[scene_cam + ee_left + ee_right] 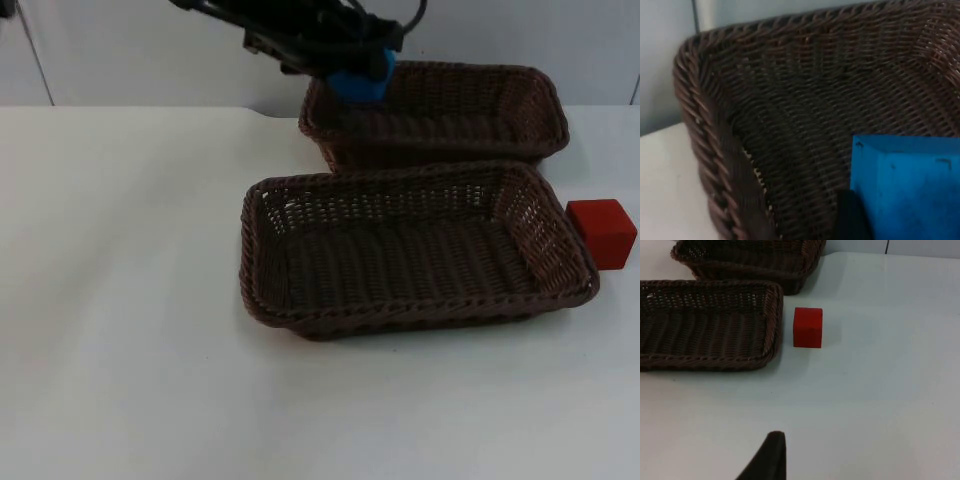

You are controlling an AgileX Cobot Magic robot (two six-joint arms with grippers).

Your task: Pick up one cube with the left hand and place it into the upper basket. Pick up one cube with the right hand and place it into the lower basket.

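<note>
Top view: left gripper (362, 68) clamped on blue cube (358, 80) over upper basket (520, 110); red cube (603, 232) on bench (120, 300) beside lower basket (262, 290). Left wrist: blue cube held above weave — rigid, probably light. Right wrist: red cube waiting, flat sides for gripping; right gripper (771, 460) state unclear.

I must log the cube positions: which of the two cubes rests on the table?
The red cube, on the white table right of the lower basket. The blue cube is held by the left end effector over the upper basket.
</note>
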